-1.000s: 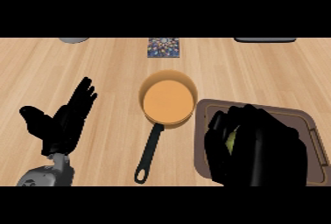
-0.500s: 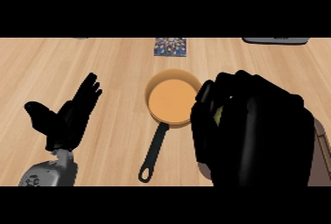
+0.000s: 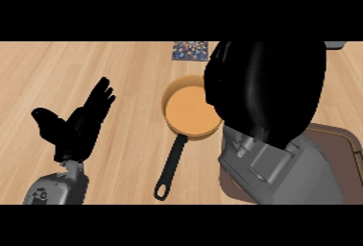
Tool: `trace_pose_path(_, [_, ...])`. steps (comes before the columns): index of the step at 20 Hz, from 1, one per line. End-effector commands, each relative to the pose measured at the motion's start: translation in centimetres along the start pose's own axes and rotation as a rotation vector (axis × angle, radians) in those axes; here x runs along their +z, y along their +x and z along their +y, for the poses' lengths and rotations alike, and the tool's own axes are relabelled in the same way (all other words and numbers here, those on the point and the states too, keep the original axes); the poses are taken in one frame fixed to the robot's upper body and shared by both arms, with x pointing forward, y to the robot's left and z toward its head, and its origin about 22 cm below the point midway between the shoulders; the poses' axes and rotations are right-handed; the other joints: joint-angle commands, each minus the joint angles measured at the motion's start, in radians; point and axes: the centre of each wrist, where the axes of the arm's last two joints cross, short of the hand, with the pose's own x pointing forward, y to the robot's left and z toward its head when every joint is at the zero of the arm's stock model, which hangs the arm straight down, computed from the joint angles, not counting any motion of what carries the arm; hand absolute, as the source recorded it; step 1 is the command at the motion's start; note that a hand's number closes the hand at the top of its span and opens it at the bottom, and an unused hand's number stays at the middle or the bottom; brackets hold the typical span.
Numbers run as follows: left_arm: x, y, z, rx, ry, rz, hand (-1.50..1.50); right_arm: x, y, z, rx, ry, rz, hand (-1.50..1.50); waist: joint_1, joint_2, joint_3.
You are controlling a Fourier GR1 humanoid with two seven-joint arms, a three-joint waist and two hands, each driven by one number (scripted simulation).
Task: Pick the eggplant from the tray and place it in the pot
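Now our right hand (image 3: 266,89) hangs over the pot (image 3: 190,111), its back toward us, so we cannot tell whether it holds the eggplant, which stays hidden. We should center over the orange bowl before letting go. Since earlier it rose leftward from the tray (image 3: 346,149). Our left hand (image 3: 78,126) rests open.

Light wooden counter (image 3: 127,62), evenly lit

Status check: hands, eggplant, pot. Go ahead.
Left hand open, resting left of pot. Right hand over pot's right rim; fingers and eggplant hidden. Tray partly covered by forearm.
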Motion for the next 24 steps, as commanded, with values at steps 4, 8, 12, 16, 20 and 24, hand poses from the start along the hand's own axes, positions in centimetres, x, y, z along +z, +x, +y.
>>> trace_pose_path(4, [0.4, -0.5, -1.4, 0.015, -0.017, -0.015, 0.00, -3.4, 2.8, 3.1, 0.072, 0.109, 0.253, 1.50, 0.006, 0.007, 0.001])
trace_pose_path(8, [-0.2, -0.1, 0.1, 0.006, -0.005, 0.000, 0.00, -4.7, 1.1, 4.3, -0.043, 0.216, 0.315, 1.50, -0.008, 0.008, 0.003])
trace_pose_path(12, [-0.3, -0.1, -0.4, 0.011, 0.004, -0.015, 0.00, -6.1, -0.2, 5.5, -0.171, 0.278, 0.437, -1.50, 0.011, 0.012, 0.003])
trace_pose_path(16, [-0.2, 0.2, -0.4, 0.008, -0.012, -0.017, 0.00, -6.4, -1.4, 7.1, -0.314, 0.287, 0.472, -1.50, 0.017, 0.012, 0.004])
trace_pose_path(20, [-0.1, -0.3, -0.6, 0.004, -0.022, -0.009, 0.00, -6.5, -0.4, 5.6, -0.482, 0.135, 0.405, -1.50, 0.009, 0.008, 0.004])
trace_pose_path(24, [0.2, -0.5, -0.2, 0.011, 0.012, 0.016, 0.00, -5.6, -1.0, 5.0, -0.565, -0.077, 0.359, -1.50, -0.021, -0.002, 0.004])
